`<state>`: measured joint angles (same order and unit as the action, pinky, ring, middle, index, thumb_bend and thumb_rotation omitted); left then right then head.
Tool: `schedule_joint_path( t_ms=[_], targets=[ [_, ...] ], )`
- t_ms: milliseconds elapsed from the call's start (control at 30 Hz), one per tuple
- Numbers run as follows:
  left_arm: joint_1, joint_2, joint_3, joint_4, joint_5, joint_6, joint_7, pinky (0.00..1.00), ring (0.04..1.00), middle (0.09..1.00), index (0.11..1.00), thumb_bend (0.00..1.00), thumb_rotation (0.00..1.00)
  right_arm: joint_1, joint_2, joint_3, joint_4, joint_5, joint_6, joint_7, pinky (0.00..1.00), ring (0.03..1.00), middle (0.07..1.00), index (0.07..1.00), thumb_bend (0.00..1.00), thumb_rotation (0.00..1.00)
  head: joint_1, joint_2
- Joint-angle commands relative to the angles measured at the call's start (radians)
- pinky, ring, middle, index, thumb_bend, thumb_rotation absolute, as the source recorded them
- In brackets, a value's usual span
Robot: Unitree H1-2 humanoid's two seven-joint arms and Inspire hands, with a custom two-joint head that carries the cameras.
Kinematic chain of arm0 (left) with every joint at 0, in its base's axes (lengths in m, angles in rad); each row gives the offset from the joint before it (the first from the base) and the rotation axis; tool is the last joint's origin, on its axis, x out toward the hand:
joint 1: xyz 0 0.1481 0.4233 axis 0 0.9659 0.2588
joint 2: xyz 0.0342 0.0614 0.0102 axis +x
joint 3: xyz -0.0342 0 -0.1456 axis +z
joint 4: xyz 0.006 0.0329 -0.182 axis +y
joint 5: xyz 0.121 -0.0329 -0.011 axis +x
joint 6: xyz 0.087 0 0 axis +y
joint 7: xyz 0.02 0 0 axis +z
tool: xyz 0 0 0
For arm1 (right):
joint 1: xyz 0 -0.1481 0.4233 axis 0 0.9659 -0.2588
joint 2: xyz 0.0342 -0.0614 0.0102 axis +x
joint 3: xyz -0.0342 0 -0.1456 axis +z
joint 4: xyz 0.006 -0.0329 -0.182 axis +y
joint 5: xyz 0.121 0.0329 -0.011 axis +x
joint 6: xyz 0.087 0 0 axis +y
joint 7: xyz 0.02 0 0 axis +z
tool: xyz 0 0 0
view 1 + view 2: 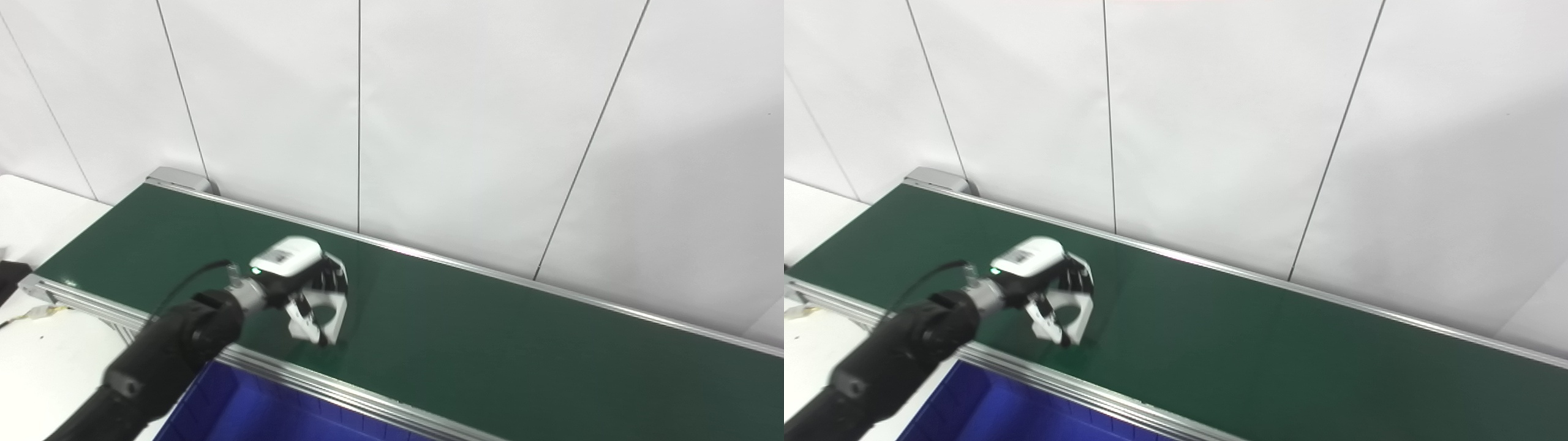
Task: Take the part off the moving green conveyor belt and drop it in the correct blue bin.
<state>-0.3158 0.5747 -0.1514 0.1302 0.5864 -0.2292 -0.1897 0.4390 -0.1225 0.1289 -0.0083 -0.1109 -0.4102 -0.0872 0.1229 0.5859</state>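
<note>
Reaching over one belt (490, 343): left robot hand (312, 288), fingers curled downward, blurred, gripper shut. One blue bin (245, 410) near edge.

— What are you counting on the line right now?

— I'm seeing 1 green conveyor belt (490, 343) running across, with 2 silver rails edging it – 1 far rail (551, 288) by the wall and 1 near rail (343, 389) in front.

— And bins?

— Only 1 blue bin (245, 410) is showing, at the bottom edge.

— Hands?

— 1 left hand (309, 288) is reaching over the belt on 1 black arm (165, 355). I'm also counting 1 white table (37, 343) sitting at the left, and 4 dark seams (359, 116) are dividing the wall panels behind.
</note>
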Motion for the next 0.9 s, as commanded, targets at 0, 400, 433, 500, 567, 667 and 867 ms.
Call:
schedule_joint_path(
  t_ms=[0, 400, 433, 500, 567, 667, 867],
  targets=[
    [-0.002, 0.022, 0.05, -0.097, -0.083, -0.045, 0.035, 0.38, 0.429, 0.503, 0.476, 0.5, 0.0, 0.013, 0.003, 0.001, -0.039, -0.019, -0.059, -0.02, 0.83, 0.837, 0.872, 0.913, 0.76, 0.42, -0.014, 0.009],
    [0.134, -0.019, 0.11, -0.26, -0.327, -0.081, -0.016, 0.33, 0.417, 0.503, 0.492, 0.5, 0.0, 0.031, 0.016, 0.013, -0.088, -0.05, -0.059, -0.035, 0.8, 0.811, 0.849, 0.892, 0.87, 0.48, -0.138, 0.112],
    [0.146, -0.023, 0.106, -0.264, -0.339, -0.085, -0.023, 0.34, 0.419, 0.501, 0.493, 0.5, 0.0, 0.032, 0.018, 0.014, -0.094, -0.052, -0.058, -0.035, 0.81, 0.815, 0.851, 0.893, 0.87, 0.49, -0.149, 0.121],
    [0.167, -0.027, 0.099, -0.27, -0.362, -0.094, -0.036, 0.35, 0.426, 0.5, 0.491, 0.5, 0.0, 0.034, 0.025, 0.014, -0.107, -0.057, -0.058, -0.031, 0.81, 0.811, 0.851, 0.893, 0.87, 0.48, -0.187, 0.142],
    [0.188, -0.038, 0.092, -0.268, -0.368, -0.118, -0.036, 0.3, 0.397, 0.503, 0.496, 0.5, 0.0, 0.039, 0.037, 0.012, -0.128, -0.062, -0.042, -0.025, 0.81, 0.808, 0.848, 0.887, 0.88, 0.47, -0.237, 0.164],
    [0.225, -0.068, 0.069, -0.267, -0.378, -0.115, -0.048, 0.24, 0.43, 0.486, 0.489, 0.5, 0.0, 0.041, 0.057, 0.007, -0.152, -0.098, -0.009, -0.03, 0.79, 0.799, 0.839, 0.876, 0.91, 0.49, -0.318, 0.199],
    [0.265, -0.108, 0.009, -0.157, -0.389, -0.208, -0.069, 0.37, 0.447, 0.494, 0.48, 0.5, 0.0, 0.037, 0.093, 0.006, -0.167, -0.127, -0.006, -0.031, 0.77, 0.793, 0.835, 0.872, 0.89, 0.48, -0.384, 0.237]
  ],
)
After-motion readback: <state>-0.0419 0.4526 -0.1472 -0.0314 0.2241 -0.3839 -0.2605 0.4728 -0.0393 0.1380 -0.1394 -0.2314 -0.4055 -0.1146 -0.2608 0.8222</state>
